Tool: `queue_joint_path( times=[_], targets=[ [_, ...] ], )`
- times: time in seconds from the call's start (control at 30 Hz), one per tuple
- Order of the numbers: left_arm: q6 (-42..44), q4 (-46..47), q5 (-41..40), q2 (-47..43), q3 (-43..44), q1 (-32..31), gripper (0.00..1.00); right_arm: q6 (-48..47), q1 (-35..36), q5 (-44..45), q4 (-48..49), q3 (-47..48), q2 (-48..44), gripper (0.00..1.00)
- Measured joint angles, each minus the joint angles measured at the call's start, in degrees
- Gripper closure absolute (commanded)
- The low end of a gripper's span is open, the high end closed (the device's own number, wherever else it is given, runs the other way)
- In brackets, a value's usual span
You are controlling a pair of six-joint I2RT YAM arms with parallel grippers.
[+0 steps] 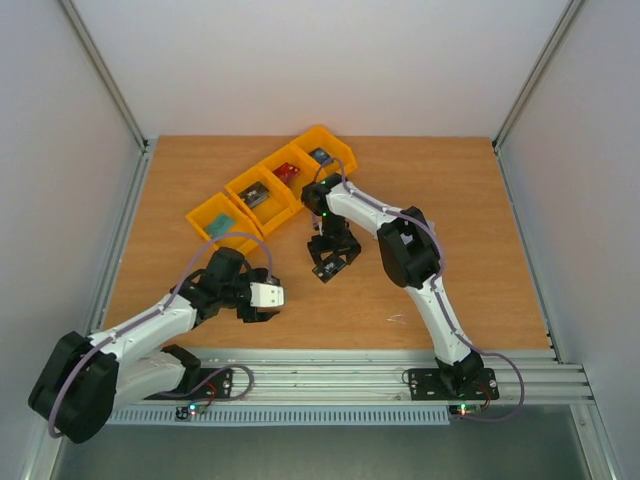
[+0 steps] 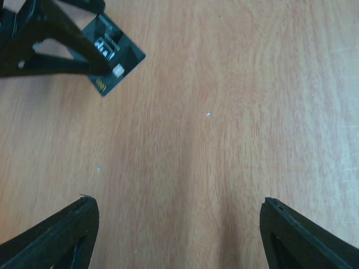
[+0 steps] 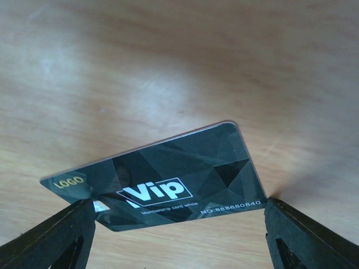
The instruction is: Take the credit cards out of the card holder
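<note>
A black credit card [image 3: 179, 179] with a white "Vip" mark lies on the wooden table just ahead of my right gripper [image 3: 179, 238]. The jaws stand wide apart, and the left fingertip [image 3: 73, 224] is at the card's near-left corner. From above, the right gripper [image 1: 331, 260] hangs over the card [image 1: 326, 271] at mid-table. My left gripper [image 2: 179, 235] is open and empty over bare wood, near the front left [image 1: 265, 300]. Its wrist view shows the card [image 2: 115, 61] under the right fingers [image 2: 50, 33]. The card holder is not in view. A small red item [image 1: 288, 172] lies in one bin.
A row of yellow bins [image 1: 270, 185] runs diagonally at the back of the table [image 1: 470, 250], each holding a small item. White walls and metal rails close in the table on three sides.
</note>
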Motion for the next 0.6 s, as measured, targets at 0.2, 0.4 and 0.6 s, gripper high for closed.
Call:
queue_joint_path(
  times=[0.2,0.4,0.6],
  targets=[
    [3.85,1.99,0.59,2.03,-0.09,-0.39,0.24,-2.78,2.23,1.18,-1.07,0.26,0.31,0.21],
    [4.98,4.17,1.31,2.97,-1.29,-0.52,0.33,-8.13,5.73,3.26,-2.19,-0.83,0.04,0.20],
    [5.84,7.50,1.01,4.63,-1.90,-0.50,0.37,-9.35,5.05,3.56,-2.73,5.49,2.56,0.18]
  ],
)
